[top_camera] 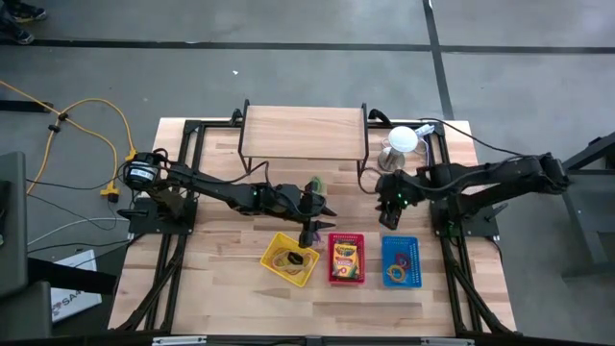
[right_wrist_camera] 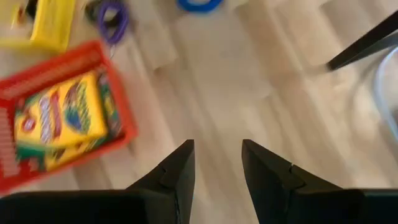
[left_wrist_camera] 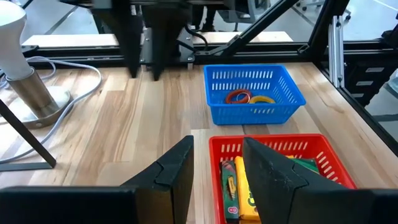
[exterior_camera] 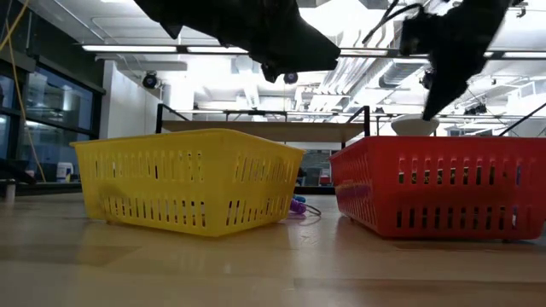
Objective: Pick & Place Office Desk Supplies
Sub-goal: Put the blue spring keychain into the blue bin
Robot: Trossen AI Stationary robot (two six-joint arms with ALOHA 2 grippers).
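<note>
Two sets of jaws, both parted a little and holding nothing: my left gripper [left_wrist_camera: 216, 171] near the red basket [top_camera: 346, 258], my right gripper [right_wrist_camera: 217, 165] over bare bench [right_wrist_camera: 249, 81]. Three baskets sit mid-frame: yellow basket [top_camera: 289, 259], red with crayon boxes [top_camera: 345, 259], blue basket [top_camera: 401, 260] with rubber-band loops [left_wrist_camera: 249, 98].

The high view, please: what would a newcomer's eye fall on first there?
Probably the row of three bright baskets near the table's front edge: a yellow basket on the left, a red basket packed with crayon boxes in the middle, and a blue basket with coloured rings on the right. Next, the two dark arms reaching in from either side, the left tool open above the yellow basket's right edge and the right tool open, empty, behind the blue one.
</note>
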